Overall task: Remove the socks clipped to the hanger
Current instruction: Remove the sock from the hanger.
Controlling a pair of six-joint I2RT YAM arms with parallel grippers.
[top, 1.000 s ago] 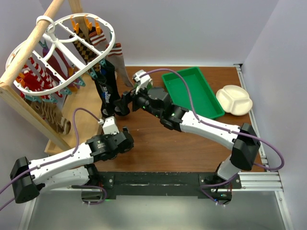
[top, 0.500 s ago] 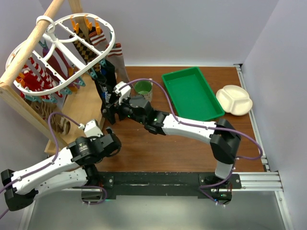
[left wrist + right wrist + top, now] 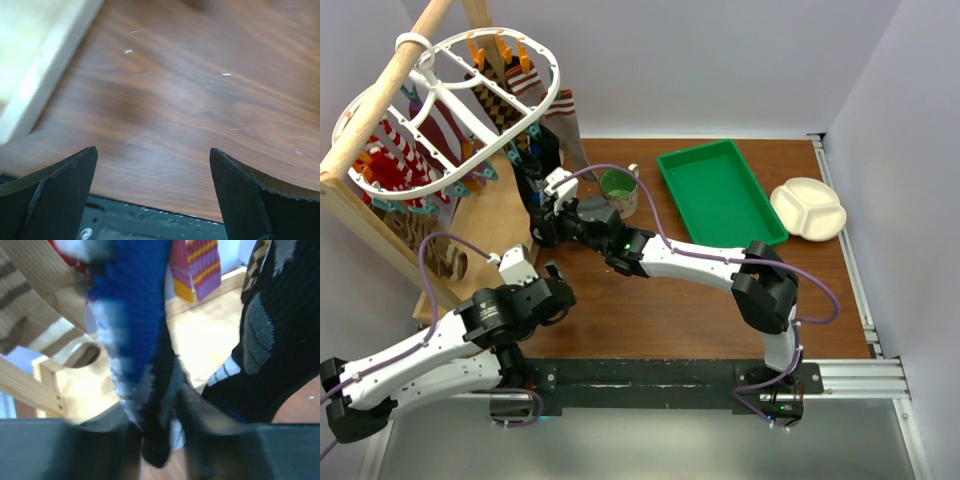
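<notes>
At 10 o'clock of table (image 3: 670,300), right gripper (image 3: 542,215) (image 3: 160,440) is clenched on toe end of blue-black sock (image 3: 135,340). Sock is hung from hanger (image 3: 556,85) at 12 o'clock of gripper. Dark sock (image 3: 270,340) is seen at 3 o'clock in wrist view. Striped socks (image 3: 390,160) are clipped under hanger toward 9 o'clock. Left gripper (image 3: 555,275) (image 3: 152,165) is released, jaws spread wide over bare wood, at 6 o'clock of right gripper.
</notes>
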